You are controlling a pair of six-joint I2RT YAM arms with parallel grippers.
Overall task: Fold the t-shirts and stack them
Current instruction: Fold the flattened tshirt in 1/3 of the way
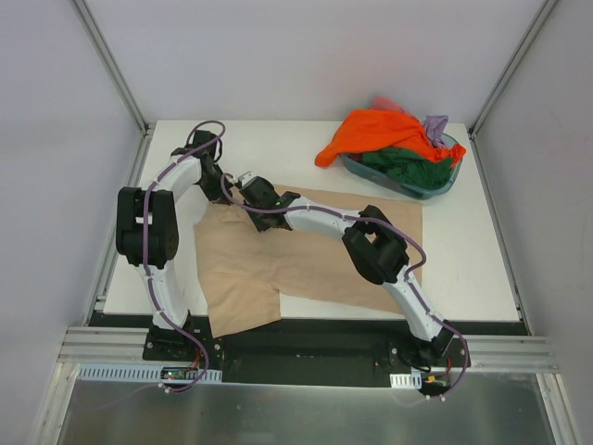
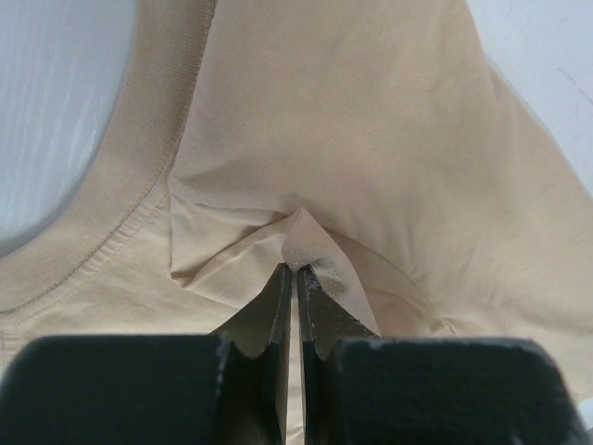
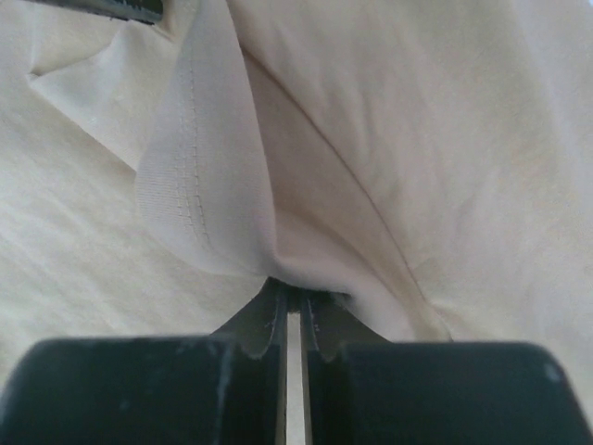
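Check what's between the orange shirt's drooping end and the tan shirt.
Just bare table between orange shirt and tan shirt; the top view shows it.

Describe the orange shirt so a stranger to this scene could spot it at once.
On the white table, look to the far right corner, where a teal basin holds a heap of clothes. The orange t-shirt lies on top, spilling over the basin's left rim. It is the brightest piece, above the dark green t-shirt and beside the lilac t-shirt, unlike the tan t-shirt spread mid-table.
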